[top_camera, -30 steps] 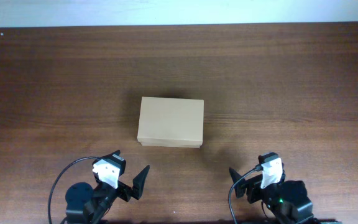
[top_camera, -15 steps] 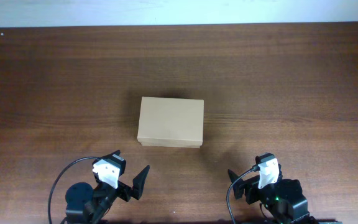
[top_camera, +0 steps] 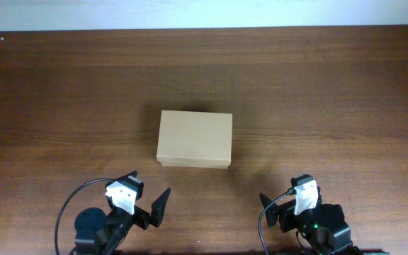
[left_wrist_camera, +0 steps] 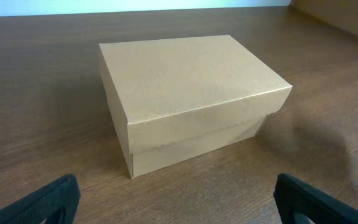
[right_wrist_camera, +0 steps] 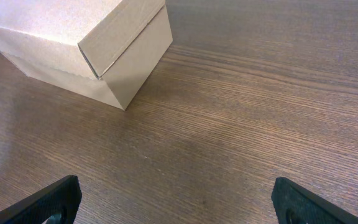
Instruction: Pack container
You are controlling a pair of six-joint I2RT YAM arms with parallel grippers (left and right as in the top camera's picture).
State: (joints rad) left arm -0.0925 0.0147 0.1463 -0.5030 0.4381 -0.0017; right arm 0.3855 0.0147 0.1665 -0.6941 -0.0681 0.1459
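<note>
From overhead, the container (top_camera: 194,139) sits closed at frame centre on the table (top_camera: 331,85). My left gripper (top_camera: 149,188), lower left, and right gripper (top_camera: 287,191), lower right, both gape empty, well apart from it. No loose items show, so I judge packing either finished or not begun. In the left wrist view the lid is down and the contents hidden, with my fingertips cut off at the bottom corners. The right wrist view shows only one container corner, upper left.
</note>
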